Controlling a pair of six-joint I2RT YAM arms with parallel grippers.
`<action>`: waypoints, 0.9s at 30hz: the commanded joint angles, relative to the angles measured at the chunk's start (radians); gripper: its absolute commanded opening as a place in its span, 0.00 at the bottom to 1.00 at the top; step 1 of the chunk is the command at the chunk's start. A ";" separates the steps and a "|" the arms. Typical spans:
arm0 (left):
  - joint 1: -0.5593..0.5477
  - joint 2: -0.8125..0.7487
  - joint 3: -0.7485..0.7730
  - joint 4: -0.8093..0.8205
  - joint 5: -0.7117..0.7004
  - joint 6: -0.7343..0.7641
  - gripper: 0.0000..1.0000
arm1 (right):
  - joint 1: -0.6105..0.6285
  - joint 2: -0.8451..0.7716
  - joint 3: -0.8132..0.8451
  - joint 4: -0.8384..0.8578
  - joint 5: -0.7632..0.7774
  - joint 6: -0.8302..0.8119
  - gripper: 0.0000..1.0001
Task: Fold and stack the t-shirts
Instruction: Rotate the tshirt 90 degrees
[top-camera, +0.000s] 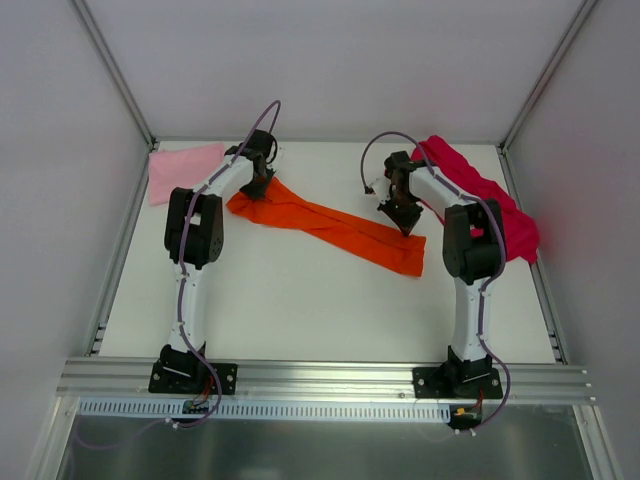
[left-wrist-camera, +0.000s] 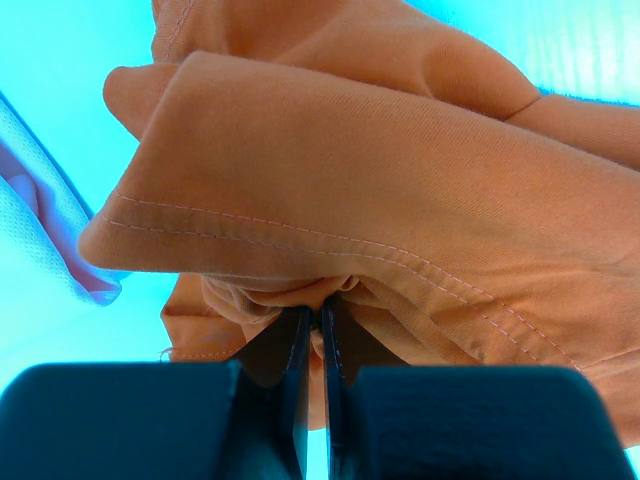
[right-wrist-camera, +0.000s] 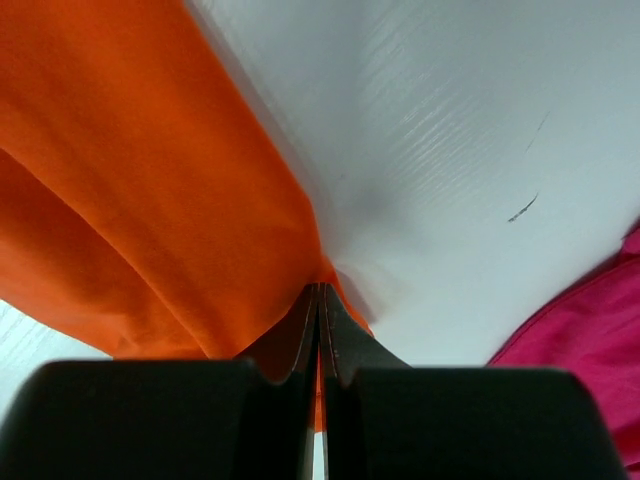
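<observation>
Nearest, the two arms rise from the six o'clock edge of the white surface (top-camera: 300, 310) and lean toward twelve. Across the middle lies the orange t-shirt (top-camera: 330, 228), bunched into a long band that runs from about ten o'clock down to four o'clock. The right end effector (top-camera: 408, 222) grips the band's far edge close to its four o'clock end. In the right wrist view its fingers (right-wrist-camera: 300, 330) are pressed together with a thin fold of orange cloth (right-wrist-camera: 150, 200) pinched between them. The left end effector (top-camera: 260, 187) clamps the ten o'clock end. Its wrist view shows the jaws all but closed on gathered cloth just under a stitched hem of the orange t-shirt (left-wrist-camera: 380, 170).

Farther back, the pink t-shirt (top-camera: 185, 170) lies flat in the eleven o'clock corner, near the left end effector. The magenta t-shirt (top-camera: 490, 200) is heaped along the two o'clock side, behind the right arm
</observation>
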 joint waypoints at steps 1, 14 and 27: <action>-0.012 -0.032 -0.025 -0.024 0.035 -0.007 0.00 | 0.003 0.019 0.052 -0.045 -0.031 0.001 0.01; -0.010 0.001 0.007 -0.033 0.044 0.003 0.00 | 0.013 0.005 0.031 -0.177 -0.201 -0.051 0.01; -0.008 0.023 0.035 -0.032 0.041 0.004 0.00 | 0.041 0.025 -0.004 -0.192 -0.237 -0.056 0.01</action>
